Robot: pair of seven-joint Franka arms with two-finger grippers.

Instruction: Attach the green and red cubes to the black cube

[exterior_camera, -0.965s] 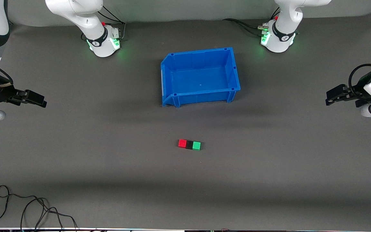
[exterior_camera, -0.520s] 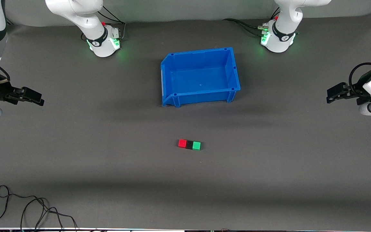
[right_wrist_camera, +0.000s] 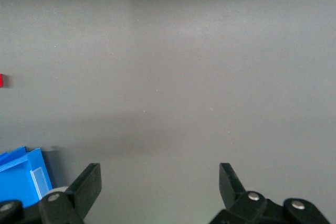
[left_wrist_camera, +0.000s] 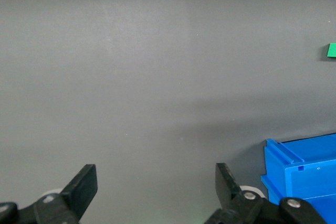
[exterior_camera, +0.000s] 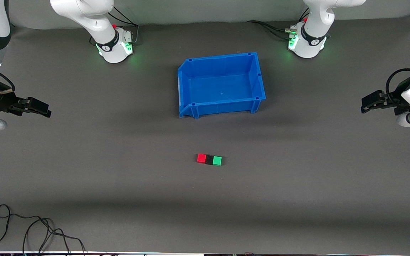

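Observation:
Three small cubes lie in a touching row on the grey mat, nearer the front camera than the blue bin: the red cube (exterior_camera: pixel 201 158) toward the right arm's end, the black cube (exterior_camera: pixel 209 159) in the middle, the green cube (exterior_camera: pixel 217 160) toward the left arm's end. An edge of the green cube (left_wrist_camera: pixel 331 50) shows in the left wrist view, a sliver of the red cube (right_wrist_camera: pixel 1 81) in the right wrist view. My left gripper (exterior_camera: pixel 366 105) (left_wrist_camera: pixel 156 182) hangs open and empty over the mat at its end of the table. My right gripper (exterior_camera: pixel 43 108) (right_wrist_camera: pixel 160 182) is open and empty at the other end.
An empty blue bin (exterior_camera: pixel 190 106) stands mid-table between the cubes and the arm bases; its corner shows in both wrist views (left_wrist_camera: pixel 299 169) (right_wrist_camera: pixel 21 174). A loose black cable (exterior_camera: pixel 30 227) lies near the front edge at the right arm's end.
The right gripper shifted slightly back and forth at its end of the table. The left gripper has hardly moved. The cubes have not moved.

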